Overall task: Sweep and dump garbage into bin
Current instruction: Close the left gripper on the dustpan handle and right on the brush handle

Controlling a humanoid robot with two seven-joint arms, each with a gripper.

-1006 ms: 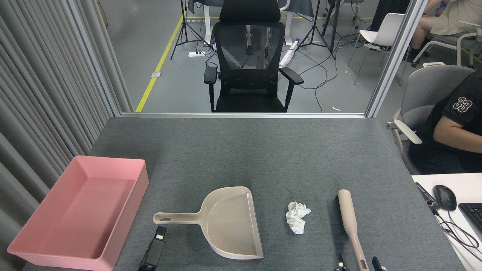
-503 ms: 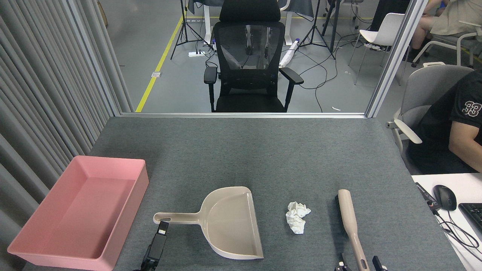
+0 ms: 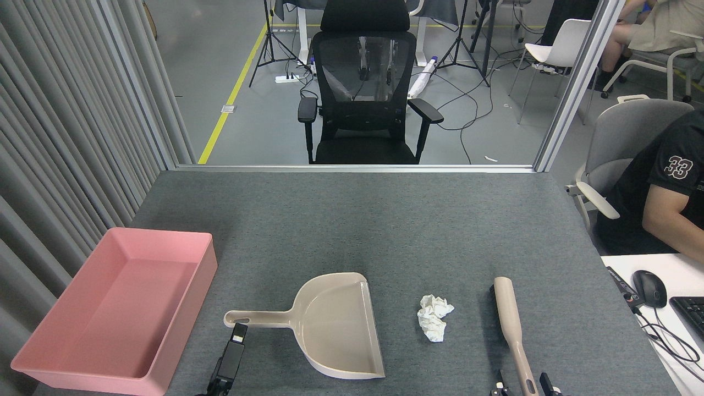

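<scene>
One tissue wad (image 3: 434, 324) between dustpan (image 3: 335, 324) and brush (image 3: 511, 330), right gripper (image 3: 522, 385) fingers apart astride brush handle, left gripper (image 3: 237, 333) state unclear.

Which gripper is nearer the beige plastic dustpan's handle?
Left. The left gripper sits just below the beige plastic dustpan's handle, at its end. The right gripper is far right, straddling the beige brush handle.

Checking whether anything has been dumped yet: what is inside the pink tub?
The large shallow pink plastic tub shows only its bare pink floor and walls. The crumpled white tissue wad lies on the table. The strip behind the near wall is hidden.
</scene>
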